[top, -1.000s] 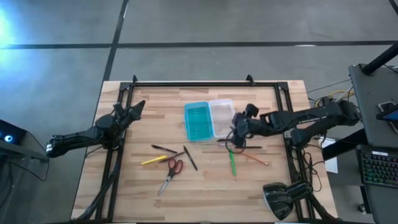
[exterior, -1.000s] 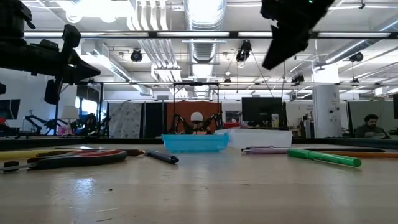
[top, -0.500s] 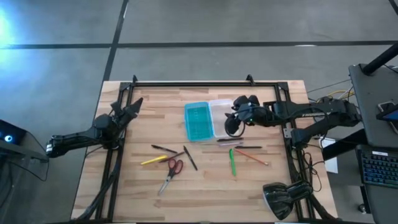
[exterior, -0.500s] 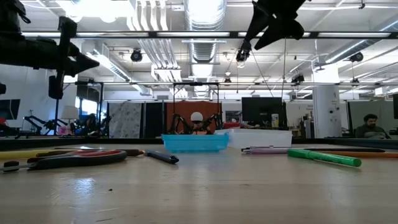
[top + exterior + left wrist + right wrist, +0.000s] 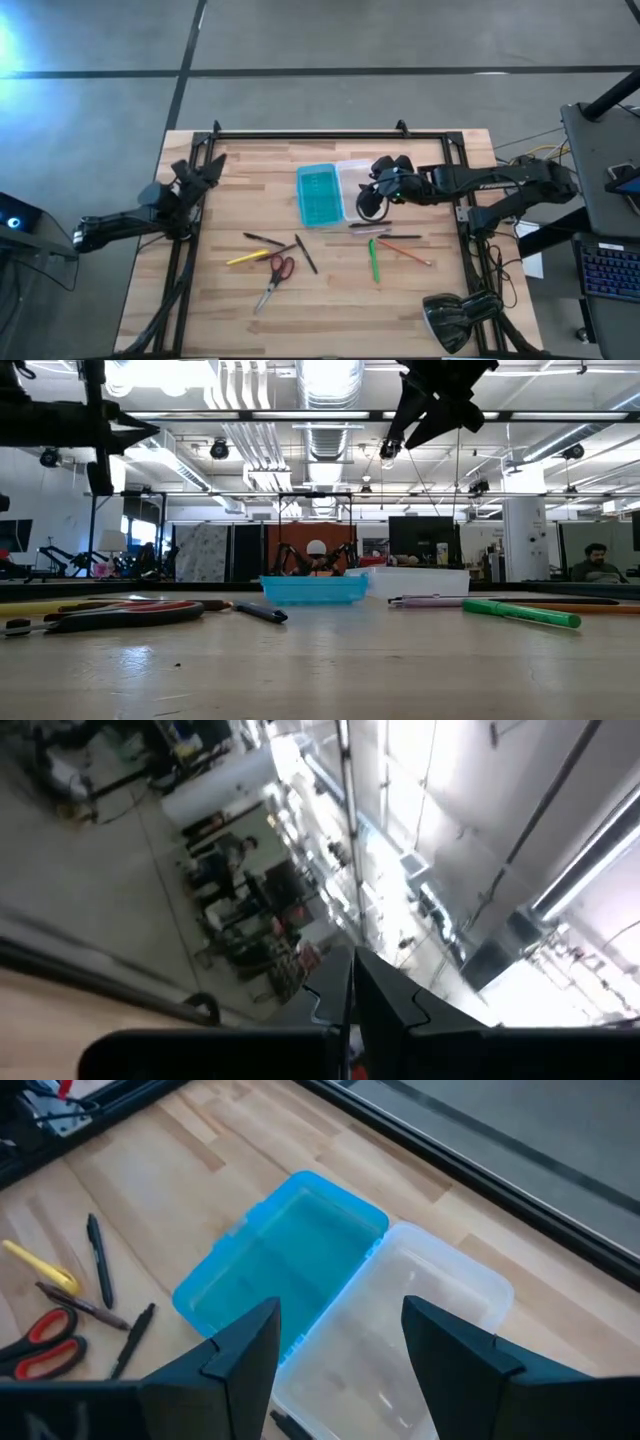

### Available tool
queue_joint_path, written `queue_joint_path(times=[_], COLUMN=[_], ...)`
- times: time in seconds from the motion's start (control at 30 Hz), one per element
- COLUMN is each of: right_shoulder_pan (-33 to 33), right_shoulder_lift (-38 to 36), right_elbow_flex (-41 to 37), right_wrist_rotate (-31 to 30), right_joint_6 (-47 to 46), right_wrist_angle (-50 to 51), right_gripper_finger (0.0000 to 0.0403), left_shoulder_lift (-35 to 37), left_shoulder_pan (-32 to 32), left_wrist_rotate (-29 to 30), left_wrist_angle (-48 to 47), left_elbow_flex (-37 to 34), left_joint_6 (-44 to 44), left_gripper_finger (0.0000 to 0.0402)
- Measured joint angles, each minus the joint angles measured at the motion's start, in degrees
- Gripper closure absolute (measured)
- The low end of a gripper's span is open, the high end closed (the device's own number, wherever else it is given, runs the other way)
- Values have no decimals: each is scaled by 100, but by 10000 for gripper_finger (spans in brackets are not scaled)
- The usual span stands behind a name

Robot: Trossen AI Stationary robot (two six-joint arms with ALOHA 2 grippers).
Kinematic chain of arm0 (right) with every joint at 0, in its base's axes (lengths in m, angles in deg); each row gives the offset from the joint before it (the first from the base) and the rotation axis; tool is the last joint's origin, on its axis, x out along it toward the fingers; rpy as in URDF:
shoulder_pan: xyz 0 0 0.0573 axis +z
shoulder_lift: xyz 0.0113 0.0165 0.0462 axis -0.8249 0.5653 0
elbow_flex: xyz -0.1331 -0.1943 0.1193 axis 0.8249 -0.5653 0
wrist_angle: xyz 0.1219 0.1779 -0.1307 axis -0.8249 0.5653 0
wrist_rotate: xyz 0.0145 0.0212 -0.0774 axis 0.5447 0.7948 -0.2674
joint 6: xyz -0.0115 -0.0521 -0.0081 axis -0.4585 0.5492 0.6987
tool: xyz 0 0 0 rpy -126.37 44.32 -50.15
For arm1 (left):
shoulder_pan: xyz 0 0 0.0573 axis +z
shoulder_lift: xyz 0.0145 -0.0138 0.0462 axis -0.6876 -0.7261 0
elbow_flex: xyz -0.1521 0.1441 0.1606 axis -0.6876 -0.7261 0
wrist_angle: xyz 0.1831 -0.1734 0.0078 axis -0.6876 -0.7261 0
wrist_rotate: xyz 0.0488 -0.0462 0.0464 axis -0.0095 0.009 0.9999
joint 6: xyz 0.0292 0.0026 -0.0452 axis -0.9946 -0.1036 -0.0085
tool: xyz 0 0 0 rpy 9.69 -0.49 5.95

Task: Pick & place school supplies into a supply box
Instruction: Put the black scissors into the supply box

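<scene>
- I see the open turquoise-and-clear plastic supply box (image 5: 336,192) lying mid-desk, both halves bare.
- My right gripper (image 5: 340,1342) hangs over its clear half, jaws spread wide and holding nothing.
- The green marker (image 5: 373,261), red-handled scissors (image 5: 275,279) and yellow pencil (image 5: 247,257) lie on the wooden desk (image 5: 230,300) beside the box.
- My left gripper (image 5: 200,173) waits raised at the desk's left edge, jaws closed, empty.

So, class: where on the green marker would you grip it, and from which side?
Grip the green marker at mid-barrel, coming straight down from above. It lies flat on the table, and its long sides look clear there; the orange pencil lies near its far end.
</scene>
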Motion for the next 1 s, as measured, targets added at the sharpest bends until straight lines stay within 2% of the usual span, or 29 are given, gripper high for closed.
queue_joint_path(times=[0.23,0.47,0.63,0.73,1.0], right_shoulder_pan=[0,0,-15,-35,-42], right_shoulder_lift=[31,27,31,57,66], right_elbow_flex=[-2,-4,-4,-5,-99], right_wrist_rotate=[59,61,180,452,491], right_joint_6=[21,13,-32,-151,-346], right_wrist_angle=[-13,-6,-2,1,146], right_gripper_finger=[199,199,199,199,199], left_shoulder_lift=[-1026,-2661,-3812,-4366,-5316], left_shoulder_pan=[-186,-377,-573,-736,-1290], left_wrist_rotate=[-337,-1497,-1611,-1612,-1541], left_wrist_angle=[-1653,-3584,-5077,-5352,-5635], left_elbow_flex=[1223,2645,3356,3577,3810], left_joint_6=[-182,-406,-183,-202,-189], left_gripper_finger=[401,401,401,401,388])
